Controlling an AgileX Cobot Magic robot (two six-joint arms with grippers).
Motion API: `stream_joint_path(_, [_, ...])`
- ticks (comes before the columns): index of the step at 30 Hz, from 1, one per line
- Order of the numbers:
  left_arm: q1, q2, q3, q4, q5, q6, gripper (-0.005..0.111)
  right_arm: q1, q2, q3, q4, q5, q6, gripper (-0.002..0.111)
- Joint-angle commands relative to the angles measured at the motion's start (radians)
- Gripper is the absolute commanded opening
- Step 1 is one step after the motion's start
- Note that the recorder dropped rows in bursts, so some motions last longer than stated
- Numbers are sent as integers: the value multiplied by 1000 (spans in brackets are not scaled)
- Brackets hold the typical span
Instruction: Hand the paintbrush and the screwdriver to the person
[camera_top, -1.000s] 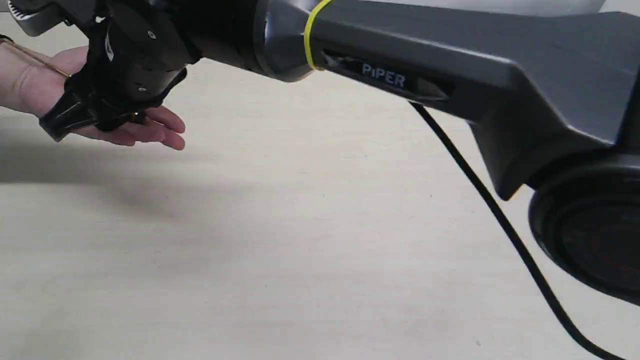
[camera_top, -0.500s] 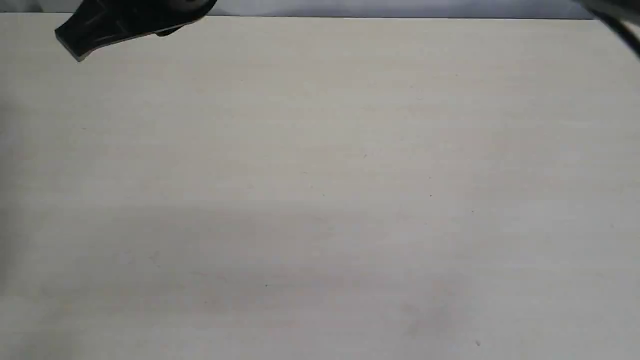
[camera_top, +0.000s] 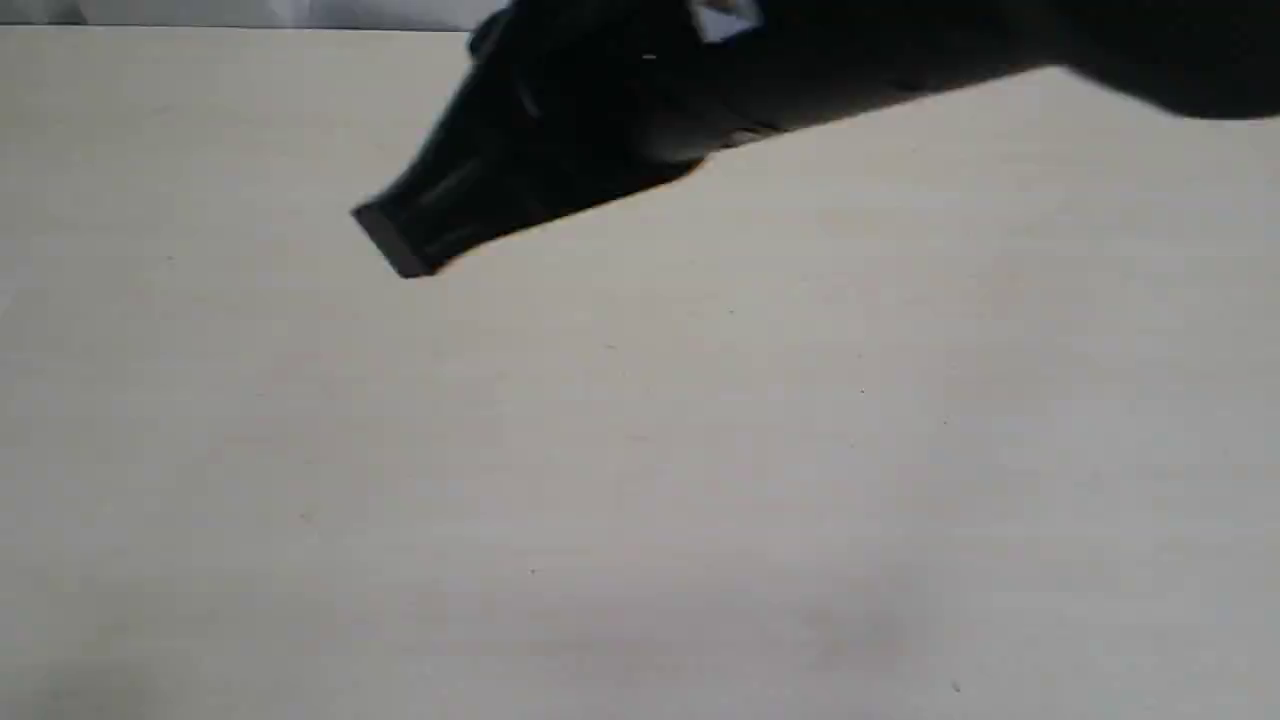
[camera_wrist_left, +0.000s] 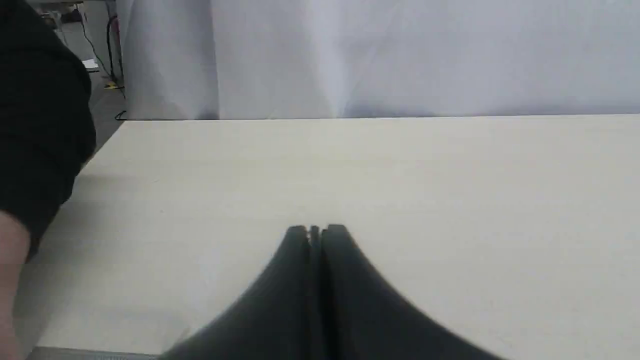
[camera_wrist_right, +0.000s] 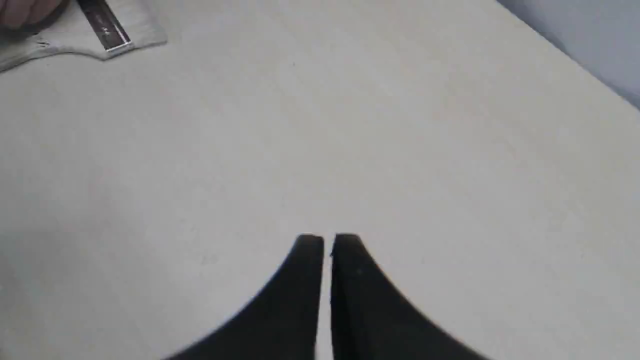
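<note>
Exterior view: right claw (camera_top: 395, 240) slanting down over the bench (camera_top: 640, 480), badly blurred, so cannot tell from here whether together or apart. Nothing beneath or ahead of the tips; neither tool nor any hand in sight. Probably lifted this way just to swing clear of the giving spot.

Left wrist view: left claw (camera_wrist_left: 315, 231) pressed together on nothing, low over the bench, likely parked with no job left. Well off to one side of it, at the bench edge, the person (camera_wrist_left: 10, 280), shown as a black sleeve (camera_wrist_left: 40, 125) and a strip of bare forearm.

Right wrist view: tips all but together, only a sliver of bench between them, nothing gripped. Far ahead and off to one side, beside a scrap of skin, what looks like the paintbrush (camera_wrist_right: 106, 29) — pale and flat, crossed by a dark band with a bright edge, too cropped to be sure. Screwdriver nowhere visible.

Against a second ago: then hard over an open palm with a thin gold shaft across it. Half a second ago, just a corner of claw at the far edge. Now palm and shaft gone from the exterior view, claw nearer mid-bench — both handovers apparently done.
</note>
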Motion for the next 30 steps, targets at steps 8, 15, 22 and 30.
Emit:
stream_joint_path(8, [-8, -2, 2, -2, -5, -2, 0, 0, -326, 104, 183, 561, 0, 4])
stream_joint_path(15, [-8, -2, 2, -2, -5, -2, 0, 0, -456, 104, 245, 575, -2, 4])
stream_joint_path(22, [-8, -2, 2, -2, -5, -2, 0, -2, -559, 104, 224, 513, -2, 4])
stream_joint_path(30, [-8, -2, 2, 3, -6, -2, 0, -259, -750, 340, 219, -86, -104, 4])
